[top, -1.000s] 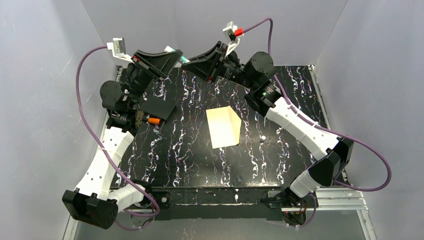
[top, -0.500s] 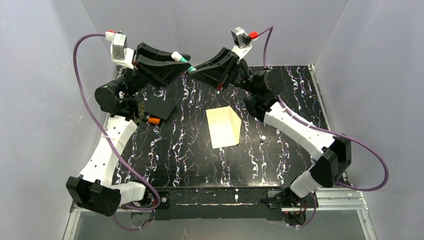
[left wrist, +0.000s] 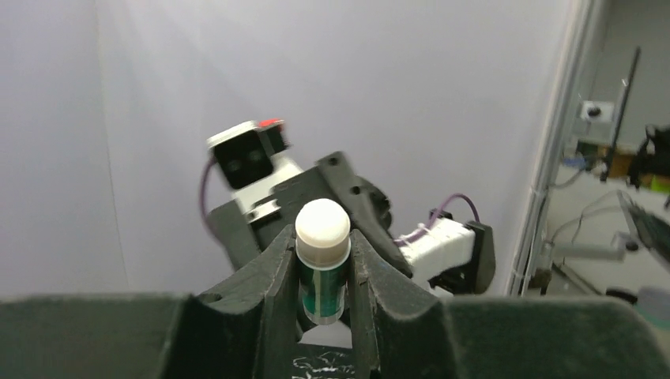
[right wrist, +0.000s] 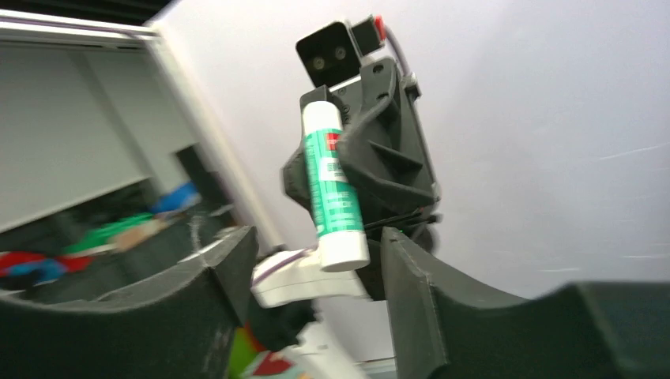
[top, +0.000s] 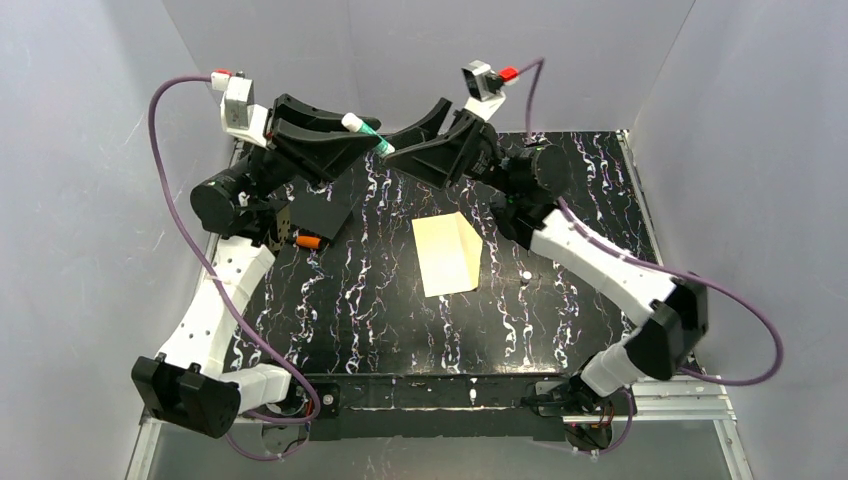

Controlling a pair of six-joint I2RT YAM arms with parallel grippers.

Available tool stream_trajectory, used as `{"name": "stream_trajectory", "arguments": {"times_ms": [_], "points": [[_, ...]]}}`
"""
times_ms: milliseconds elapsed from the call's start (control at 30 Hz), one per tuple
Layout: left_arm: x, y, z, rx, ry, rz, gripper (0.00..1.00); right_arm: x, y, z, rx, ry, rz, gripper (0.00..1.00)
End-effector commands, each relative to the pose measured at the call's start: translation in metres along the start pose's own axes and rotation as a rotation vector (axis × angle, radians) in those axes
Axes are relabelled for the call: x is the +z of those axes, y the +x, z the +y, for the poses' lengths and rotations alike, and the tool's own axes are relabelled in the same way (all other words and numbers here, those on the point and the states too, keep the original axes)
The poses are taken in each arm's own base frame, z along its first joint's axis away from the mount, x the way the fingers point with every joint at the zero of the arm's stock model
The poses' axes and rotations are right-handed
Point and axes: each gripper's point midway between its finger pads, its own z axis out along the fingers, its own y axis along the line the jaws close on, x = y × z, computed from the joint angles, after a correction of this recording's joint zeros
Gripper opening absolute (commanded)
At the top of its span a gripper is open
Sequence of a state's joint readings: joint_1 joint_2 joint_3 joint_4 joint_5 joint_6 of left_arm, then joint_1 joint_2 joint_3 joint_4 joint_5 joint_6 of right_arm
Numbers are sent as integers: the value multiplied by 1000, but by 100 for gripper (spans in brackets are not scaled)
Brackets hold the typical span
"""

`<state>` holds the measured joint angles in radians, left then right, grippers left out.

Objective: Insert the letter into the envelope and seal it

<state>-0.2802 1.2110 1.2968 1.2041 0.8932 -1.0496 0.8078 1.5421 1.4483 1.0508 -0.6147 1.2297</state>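
Observation:
The cream envelope (top: 447, 254) lies flat in the middle of the black table. The white letter is not in view. My left gripper (top: 362, 128) is raised above the table's back and is shut on a green glue stick (top: 367, 132) with a white cap. The stick also shows in the left wrist view (left wrist: 322, 264), between the left gripper's (left wrist: 322, 253) fingers. My right gripper (top: 402, 140) is open and faces it. In the right wrist view the stick's (right wrist: 333, 189) white end sits in the right gripper's (right wrist: 316, 260) gap, clear of both fingers.
A black square card (top: 322, 210) lies at the back left of the table (top: 380, 310), with a small orange object (top: 308, 241) beside it. Grey walls enclose the back and both sides. Purple cables loop off both wrists.
Both wrists have shifted and tilted a little, still raised and facing each other. The right gripper has opened and its fingers now flank the glue stick's white end. The envelope has not moved.

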Motion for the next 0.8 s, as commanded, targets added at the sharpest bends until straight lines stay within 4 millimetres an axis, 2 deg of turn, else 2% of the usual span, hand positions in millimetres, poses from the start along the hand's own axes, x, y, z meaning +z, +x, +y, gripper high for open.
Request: {"name": "stream_trajectory", "arguments": {"times_ms": [0,67,133,233,300,433,633,767], "points": [[-12,-10,39,-106,-256,-129,0,-15,-31,2,-360,249,-72,72],[-23,-10,61,-204,-410,-182,0,-37,-39,-14,-533,417,-52,77],[-33,-4,73,-370,-515,-234,0,-56,-43,-28,-675,524,-33,80],[-49,8,87,-606,-638,-307,0,-69,-49,-40,-813,608,24,84],[-57,22,94,-769,-700,-330,0,-67,-51,-44,-876,617,62,87],[-62,36,98,-965,-728,-357,0,-55,-50,-54,-985,619,122,93],[-65,45,102,-1118,-753,-388,0,-37,-36,-71,-1160,628,210,94],[-63,49,103,-1161,-759,-363,0,-29,-41,-68,-1250,626,190,94]]}}
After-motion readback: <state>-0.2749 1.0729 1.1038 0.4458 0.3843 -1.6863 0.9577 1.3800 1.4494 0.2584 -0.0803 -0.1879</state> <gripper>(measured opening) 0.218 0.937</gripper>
